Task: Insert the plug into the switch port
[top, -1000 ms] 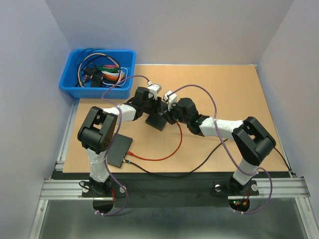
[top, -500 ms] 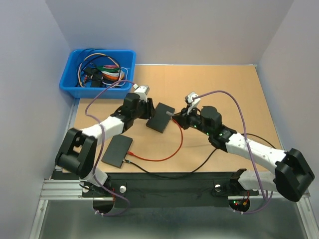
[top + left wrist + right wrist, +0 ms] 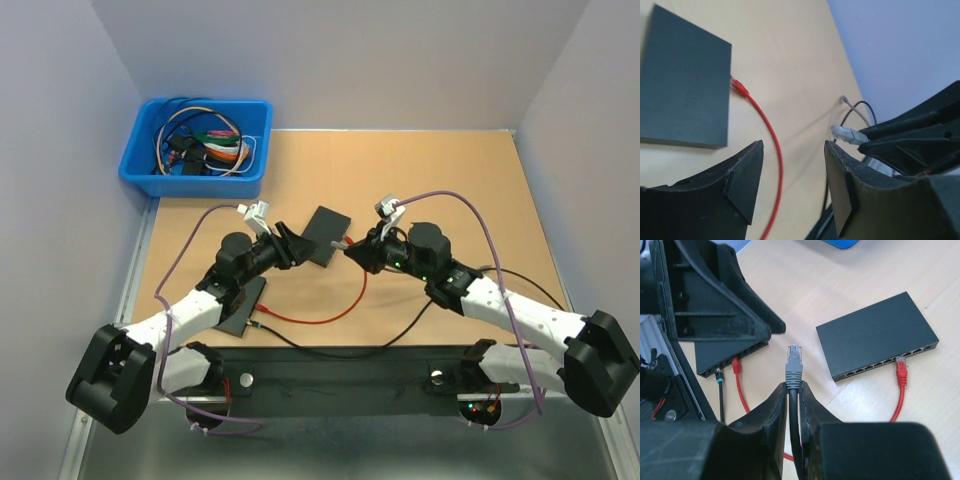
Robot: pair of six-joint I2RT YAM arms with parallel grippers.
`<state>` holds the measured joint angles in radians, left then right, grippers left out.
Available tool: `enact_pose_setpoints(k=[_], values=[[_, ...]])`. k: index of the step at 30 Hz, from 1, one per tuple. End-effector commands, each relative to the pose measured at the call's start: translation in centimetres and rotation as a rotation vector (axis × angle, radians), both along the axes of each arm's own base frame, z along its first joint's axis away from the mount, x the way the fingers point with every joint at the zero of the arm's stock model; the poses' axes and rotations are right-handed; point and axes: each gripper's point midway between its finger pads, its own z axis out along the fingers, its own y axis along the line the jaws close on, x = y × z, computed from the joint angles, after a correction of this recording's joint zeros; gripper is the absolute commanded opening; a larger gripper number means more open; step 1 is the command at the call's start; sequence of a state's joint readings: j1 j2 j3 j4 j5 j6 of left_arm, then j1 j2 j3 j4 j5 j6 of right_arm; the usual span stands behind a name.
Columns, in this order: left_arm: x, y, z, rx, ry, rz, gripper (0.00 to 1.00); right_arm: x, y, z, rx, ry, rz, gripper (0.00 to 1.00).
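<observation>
Left fingers (image 3: 742, 175) stand apart and empty near the middle of the surface (image 3: 450, 180), pointing at the grey plug (image 3: 794, 365) just beyond their tips, which the right fingers (image 3: 772, 412) pinch by its rear, its tip free in the air, short of the black switch (image 3: 875, 335) and its port row.

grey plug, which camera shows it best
Right wrist view: the grey plug sits centre frame, pinched in the right hand. Left wrist view shows it small and side-on; in the top view it is barely a speck.
</observation>
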<state>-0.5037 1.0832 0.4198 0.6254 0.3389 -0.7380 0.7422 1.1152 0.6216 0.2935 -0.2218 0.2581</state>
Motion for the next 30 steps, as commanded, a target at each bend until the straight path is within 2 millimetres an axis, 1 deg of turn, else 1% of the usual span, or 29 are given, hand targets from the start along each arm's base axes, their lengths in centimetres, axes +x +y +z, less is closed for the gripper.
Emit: enact_pose_setpoints(k=[1, 3, 4, 7, 8, 11, 17, 19, 22, 23, 26, 30], values=[[-1.7, -1.7, 3.9, -0.226, -0.021, -0.063, 0.64, -0.3, 1.1, 1.6, 0.053, -0.023, 0.040, 0.00], [-1.9, -1.9, 4.1, -0.264, -0.001, -0.059, 0.65, -0.3, 1.4, 1.8, 0.053, -0.026, 0.051, 0.00], [-1.9, -1.9, 4.7, -0.287, -0.012, -0.057, 0.65, -0.2, 1.5, 1.8, 0.053, -0.027, 0.053, 0.01], [-1.9, -2.2, 5.6, -0.332, -0.003, -0.043, 0.66, 0.0, 1.9, 1.1, 0.040, -0.020, 0.059, 0.00], [-1.8, -2.3, 5.7, -0.332, -0.002, -0.041, 0.66, 0.1, 2.1, 0.6, 0.030, -0.011, 0.063, 0.00], [-1.6, -2.9, 5.6, -0.331, 0.012, -0.049, 0.66, 0.1, 2.5, 0.6, 0.032, -0.011, 0.069, 0.01], [-1.6, -3.4, 4.2, -0.338, 0.066, -0.042, 0.66, 0.1, 2.4, 1.8, 0.059, -0.035, 0.055, 0.00], [-1.5, -3.3, 4.1, -0.348, 0.075, -0.034, 0.66, 0.1, 2.2, 2.4, 0.070, -0.048, 0.047, 0.00], [-1.6, -3.3, 4.2, -0.357, 0.077, -0.030, 0.65, -0.1, 2.1, 2.8, 0.078, -0.055, 0.047, 0.00], [-1.6, -3.3, 4.2, -0.359, 0.078, -0.033, 0.63, -0.1, 2.1, 3.0, 0.083, -0.058, 0.049, 0.00], [-1.7, -3.8, 4.4, -0.360, 0.081, -0.050, 0.60, -0.3, 2.0, 3.4, 0.093, -0.070, 0.051, 0.00], [-1.8, -4.5, 4.2, -0.375, 0.102, -0.064, 0.59, -0.4, 1.9, 4.3, 0.115, -0.090, 0.050, 0.00]])
